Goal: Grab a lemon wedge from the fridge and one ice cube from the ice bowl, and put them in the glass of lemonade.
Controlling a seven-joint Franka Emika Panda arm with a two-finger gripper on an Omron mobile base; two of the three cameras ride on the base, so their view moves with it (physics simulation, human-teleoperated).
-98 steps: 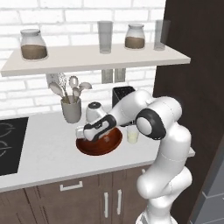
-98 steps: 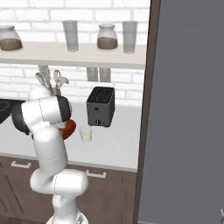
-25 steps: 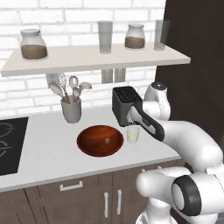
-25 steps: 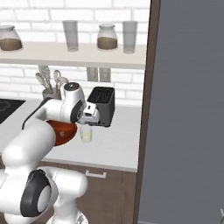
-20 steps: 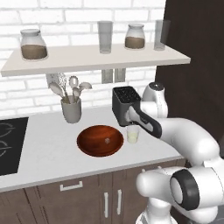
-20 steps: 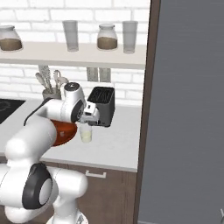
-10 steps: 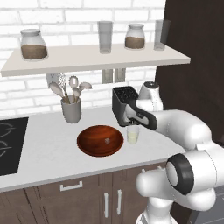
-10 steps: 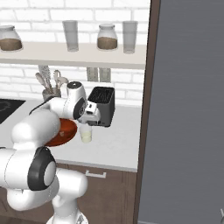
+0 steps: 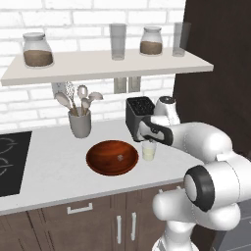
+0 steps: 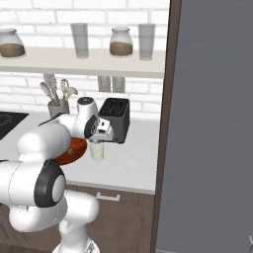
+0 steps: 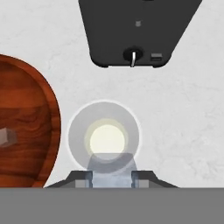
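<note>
My gripper [image 11: 110,180] is shut on a pale ice cube [image 11: 110,164], held just above the near rim of the glass of lemonade [image 11: 104,138]. The glass [image 9: 148,151] is a short clear tumbler standing on the white counter between the ice bowl [image 9: 112,157] and the black toaster [image 9: 139,115]. Another ice cube [image 9: 119,157] lies in the reddish-brown bowl [image 11: 26,127]. In the right base view the gripper [image 10: 97,141] hangs directly over the glass [image 10: 97,152]. The grey fridge [image 10: 212,123] stands shut on the right. The lemon wedge is out of view.
The toaster [image 11: 138,30] stands close behind the glass. A grey utensil holder [image 9: 80,122] sits at the back left and a black cooktop [image 9: 10,162] at the far left. A shelf [image 9: 108,63] with jars and tall glasses hangs overhead.
The arm has come away from the bowl and swung right to the glass. Over the last second the hand edged left and settled above the glass.
</note>
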